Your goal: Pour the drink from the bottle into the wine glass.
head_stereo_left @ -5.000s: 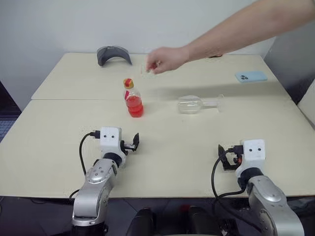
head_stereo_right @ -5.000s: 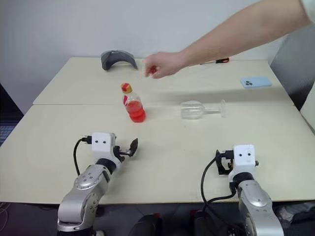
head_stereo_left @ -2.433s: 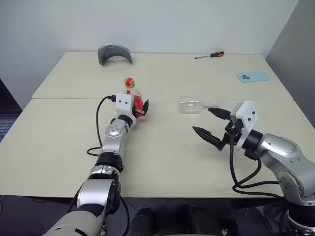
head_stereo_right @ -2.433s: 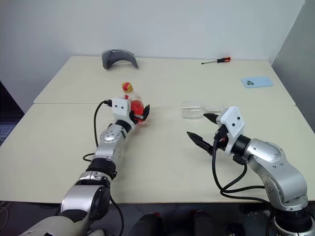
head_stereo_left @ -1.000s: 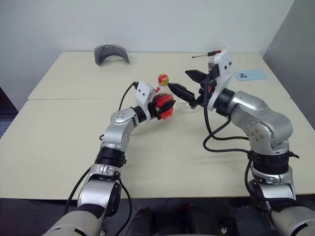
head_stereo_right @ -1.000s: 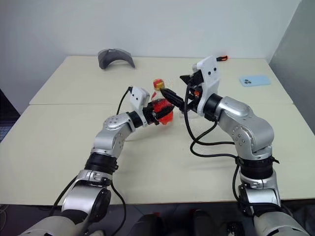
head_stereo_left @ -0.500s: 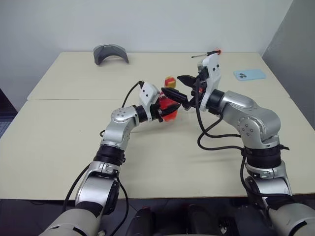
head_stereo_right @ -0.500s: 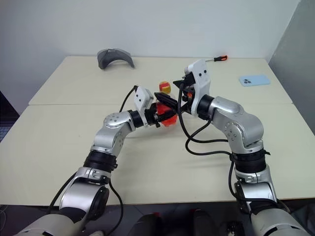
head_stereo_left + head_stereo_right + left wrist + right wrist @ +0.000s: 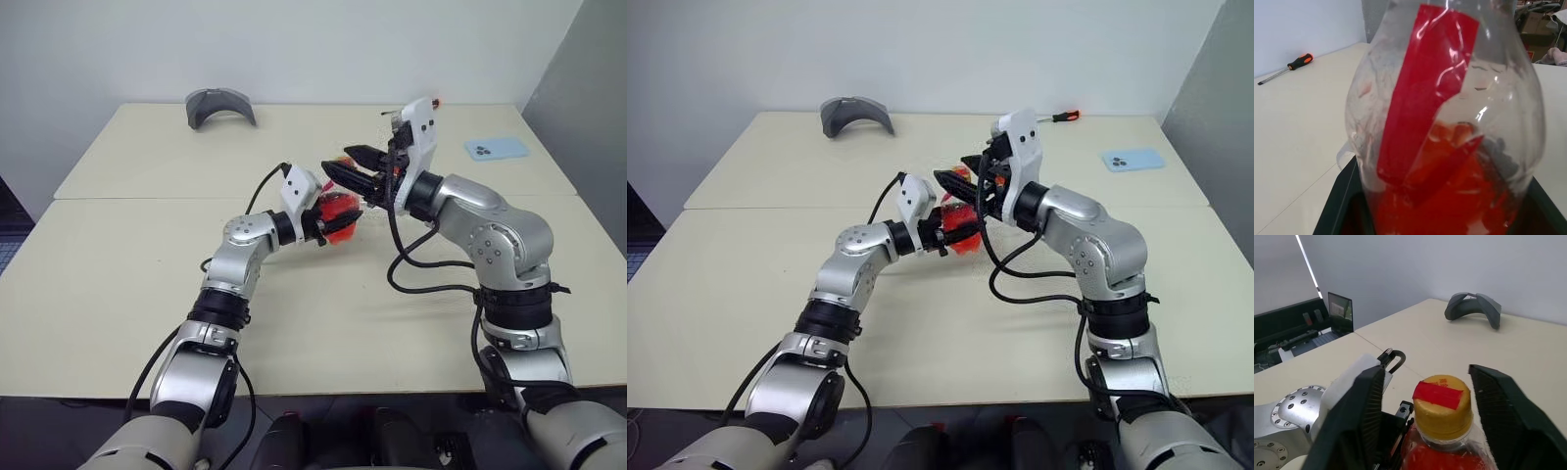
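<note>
My left gripper [image 9: 331, 215] is shut on the round body of the bottle [image 9: 340, 209], holding it upright above the table. Red-orange drink [image 9: 1449, 205] fills the lower part of the bottle, and a red label [image 9: 1420, 98] runs down its side. My right gripper [image 9: 1425, 371] reaches in from the right at the level of the yellow cap with its red top [image 9: 1442, 406]. Its two fingers [image 9: 1369, 411] stand one on each side of the cap with a gap to it. The wine glass is hidden behind the bottle and the arms.
A grey curved object [image 9: 220, 103] lies at the table's far left. A blue phone [image 9: 497, 149] rests at the far right, and a screwdriver [image 9: 1058, 117] lies at the back edge. A seam [image 9: 137, 198] runs across where the two tabletops meet.
The right gripper's fingers have come in around the cap and narrowed. The left gripper keeps its hold on the bottle and has turned it slightly.
</note>
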Controlling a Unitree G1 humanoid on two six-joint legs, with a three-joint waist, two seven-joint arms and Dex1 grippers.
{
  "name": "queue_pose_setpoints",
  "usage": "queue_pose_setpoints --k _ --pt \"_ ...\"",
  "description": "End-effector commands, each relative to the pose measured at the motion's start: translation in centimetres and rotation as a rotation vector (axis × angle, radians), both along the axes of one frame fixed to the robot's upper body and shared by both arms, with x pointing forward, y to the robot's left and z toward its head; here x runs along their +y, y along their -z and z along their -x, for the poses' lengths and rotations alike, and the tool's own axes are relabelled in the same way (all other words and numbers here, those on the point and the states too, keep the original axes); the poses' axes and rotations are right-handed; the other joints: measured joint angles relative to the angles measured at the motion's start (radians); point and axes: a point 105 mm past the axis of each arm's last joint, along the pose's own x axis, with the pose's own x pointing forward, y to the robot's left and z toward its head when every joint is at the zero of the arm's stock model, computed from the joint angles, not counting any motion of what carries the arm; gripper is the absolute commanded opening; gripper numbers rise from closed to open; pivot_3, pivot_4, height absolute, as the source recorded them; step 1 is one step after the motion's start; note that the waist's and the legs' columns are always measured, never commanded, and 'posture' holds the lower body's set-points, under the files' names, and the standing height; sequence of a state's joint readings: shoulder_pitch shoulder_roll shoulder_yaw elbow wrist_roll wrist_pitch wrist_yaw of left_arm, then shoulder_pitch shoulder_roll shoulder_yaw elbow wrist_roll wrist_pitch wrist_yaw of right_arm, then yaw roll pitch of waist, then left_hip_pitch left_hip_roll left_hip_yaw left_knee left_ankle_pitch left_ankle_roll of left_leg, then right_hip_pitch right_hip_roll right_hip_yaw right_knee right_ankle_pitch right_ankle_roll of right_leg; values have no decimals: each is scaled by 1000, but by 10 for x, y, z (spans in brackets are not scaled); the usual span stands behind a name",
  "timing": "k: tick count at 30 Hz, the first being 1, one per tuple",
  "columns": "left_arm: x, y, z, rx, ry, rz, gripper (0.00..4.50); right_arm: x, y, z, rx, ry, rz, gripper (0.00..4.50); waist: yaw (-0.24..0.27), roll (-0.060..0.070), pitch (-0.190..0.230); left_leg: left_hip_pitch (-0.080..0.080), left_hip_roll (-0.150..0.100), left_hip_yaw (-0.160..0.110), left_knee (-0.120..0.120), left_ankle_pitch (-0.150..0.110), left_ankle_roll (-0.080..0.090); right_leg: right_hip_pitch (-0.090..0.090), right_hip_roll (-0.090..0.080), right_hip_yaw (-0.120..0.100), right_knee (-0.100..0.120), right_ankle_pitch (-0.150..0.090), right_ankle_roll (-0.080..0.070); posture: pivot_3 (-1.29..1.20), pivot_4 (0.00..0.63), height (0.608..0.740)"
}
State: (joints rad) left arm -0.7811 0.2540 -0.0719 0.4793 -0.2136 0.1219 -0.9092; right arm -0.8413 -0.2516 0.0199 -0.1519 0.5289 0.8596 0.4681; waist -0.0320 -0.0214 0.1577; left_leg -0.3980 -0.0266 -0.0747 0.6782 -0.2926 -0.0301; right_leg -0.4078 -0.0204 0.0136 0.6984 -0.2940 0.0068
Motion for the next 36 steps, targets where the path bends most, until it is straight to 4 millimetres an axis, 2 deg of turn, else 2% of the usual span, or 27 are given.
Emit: queue_pose_setpoints --k 1,3,9,12,17,23,26,29,32,36 --pt "-1 -18 3 -70 12 10 2049 8 -12 13 -62 -67 -9 1798 0 0 0 0 0 0 0 0 0 0 0 0 0 0 0 0 150 740" --pt "-1 -18 3 -70 12 10 2048 10 -11 14 -64 -74 -1 1181 0 0 0 0 0 0 0 0 0 0 0 0 0 0 0 0 150 740" --pt "-1 -20 5 -64 9 22 2045 10 -10 13 -79 -94 29 1143 0 0 0 0 0 0 0 0 0 0 0 0 0 0 0 0 150 740" --pt "-2 -23 15 -53 51 22 1978 9 -16 14 -99 -143 36 1143 0 0 0 0 0 0 0 0 0 0 0 0 0 0 0 0 150 740" --pt "2 -30 60 -43 208 1 1975 16 -30 32 -160 -364 79 1143 -9 2 1 0 0 0 -1 0 0 -1 0 1 0 0 0 0 150 740" --pt "7 -33 118 3 355 -55 1787 28 -30 49 -173 -639 177 1143 -16 4 2 0 1 0 -1 -1 1 0 0 0 0 0 0 0 150 740" --pt "10 -34 137 25 390 -68 1688 32 -33 49 -195 -711 206 1143 -11 4 3 0 1 0 0 -1 1 0 0 0 -1 0 0 0 150 740" --pt "15 -27 143 53 379 -88 1670 33 -36 43 -223 -714 218 1143 -7 4 3 1 1 -1 0 -1 1 1 0 0 -1 0 0 0 150 740" --pt "19 -27 137 56 322 -80 1656 27 -40 39 -213 -707 215 1731 -1 4 3 2 1 -1 0 -1 1 1 0 0 -1 0 0 0 150 740" --pt "26 -30 114 66 196 -41 1654 3 -41 35 -187 -616 221 3161 6 4 3 1 1 -1 0 -1 1 1 0 -1 -1 0 0 0 150 740"
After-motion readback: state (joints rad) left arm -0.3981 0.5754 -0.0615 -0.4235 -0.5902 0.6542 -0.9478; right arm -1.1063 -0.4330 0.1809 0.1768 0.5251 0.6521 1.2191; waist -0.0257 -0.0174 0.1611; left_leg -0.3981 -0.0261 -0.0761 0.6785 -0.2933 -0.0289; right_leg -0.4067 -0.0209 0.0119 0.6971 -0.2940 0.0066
